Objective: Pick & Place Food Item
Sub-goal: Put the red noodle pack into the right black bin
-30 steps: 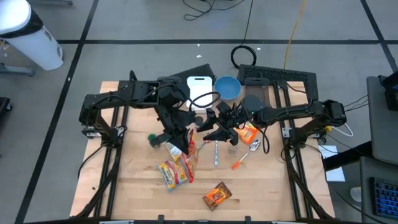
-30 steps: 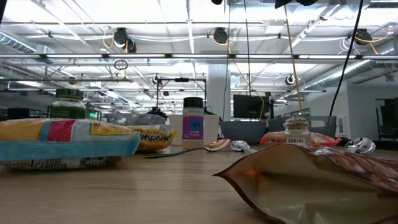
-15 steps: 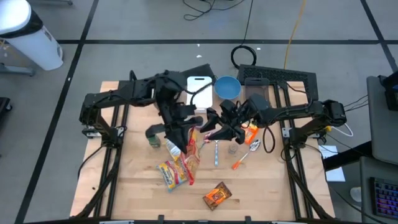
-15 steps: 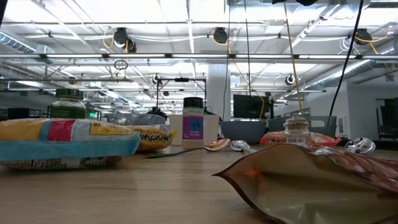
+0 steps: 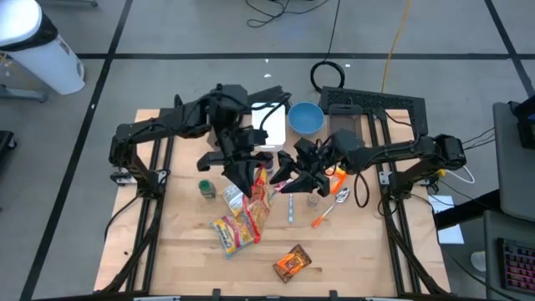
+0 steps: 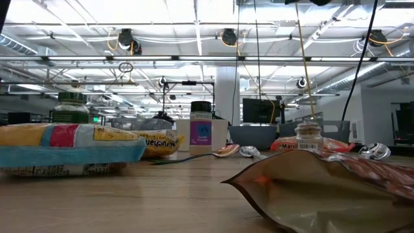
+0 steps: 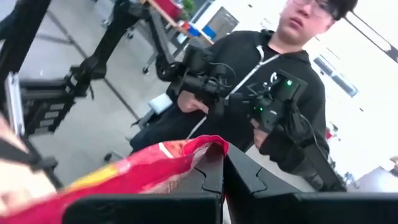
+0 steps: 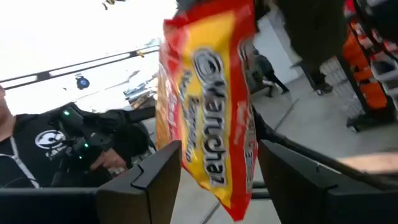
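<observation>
Red-and-yellow snack bag (image 5: 262, 188) hangs pinched in the left gripper (image 5: 247, 174) above the counter (image 5: 184, 251), while the right gripper's (image 5: 287, 180) fingers (image 8: 158, 171) spread around it, likely for a handover.

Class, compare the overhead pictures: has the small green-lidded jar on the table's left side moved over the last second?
No. The green-lidded jar keeps its place beside the table's left rail; only the left gripper above it has shifted.

Snack packets: five. One red-and-yellow bag (image 5: 261, 191) aloft, two yellow packets (image 5: 232, 231), one brown packet (image 5: 292, 263), one orange packet (image 5: 335, 179). Jars: three, green-lidded jar (image 5: 206, 189), purple-label jar and small clear jar (image 5: 313, 201). Spoons: apparently two (image 5: 340, 197). One blue bowl (image 5: 306, 119). One white cutting board (image 5: 270, 119).
</observation>
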Motion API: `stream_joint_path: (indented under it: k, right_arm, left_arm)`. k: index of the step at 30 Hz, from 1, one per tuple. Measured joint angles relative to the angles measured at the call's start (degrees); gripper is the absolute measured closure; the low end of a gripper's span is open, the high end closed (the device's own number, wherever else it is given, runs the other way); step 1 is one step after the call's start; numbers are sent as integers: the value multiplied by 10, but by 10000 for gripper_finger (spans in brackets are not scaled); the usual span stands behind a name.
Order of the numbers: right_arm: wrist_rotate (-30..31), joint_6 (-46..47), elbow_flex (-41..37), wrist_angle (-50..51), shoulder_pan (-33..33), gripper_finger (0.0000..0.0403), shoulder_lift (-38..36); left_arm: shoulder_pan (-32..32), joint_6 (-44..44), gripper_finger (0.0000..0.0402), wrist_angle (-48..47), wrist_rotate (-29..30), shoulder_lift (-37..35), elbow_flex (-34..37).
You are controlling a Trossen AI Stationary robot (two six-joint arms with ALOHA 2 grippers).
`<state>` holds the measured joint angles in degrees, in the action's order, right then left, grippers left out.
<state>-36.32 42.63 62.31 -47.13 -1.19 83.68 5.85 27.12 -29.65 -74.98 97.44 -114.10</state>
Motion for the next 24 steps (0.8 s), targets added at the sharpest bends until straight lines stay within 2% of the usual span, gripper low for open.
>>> stream_joint_path:
  k: [7, 10, 13, 17, 20, 22, 24]
  right_arm:
    - [-46, 51, -53, 3, 2, 197, 0]
    - [-35, 58, -84, 1, 1, 197, -7]
    - [-4, 56, -114, 5, -3, 197, -18]
    - [54, 44, -132, 8, -7, 197, -34]
    - [84, 11, -128, 34, -7, 197, -37]
    - [100, -25, -120, 80, -7, 197, -36]
    - [113, -63, -108, 135, -6, 197, -36]
  left_arm:
    - [23, -25, 401, -124, 4, -15, 0]
    - [30, -80, 401, -211, 42, -26, 0]
    - [39, -159, 401, -328, 133, -36, 0]
    - [40, -266, 401, -493, 332, -43, 0]
    - [35, -298, 401, -580, 469, -35, 0]
    - [34, -306, 401, -606, 519, -27, 0]
    - [33, -307, 401, -603, 531, -21, 0]
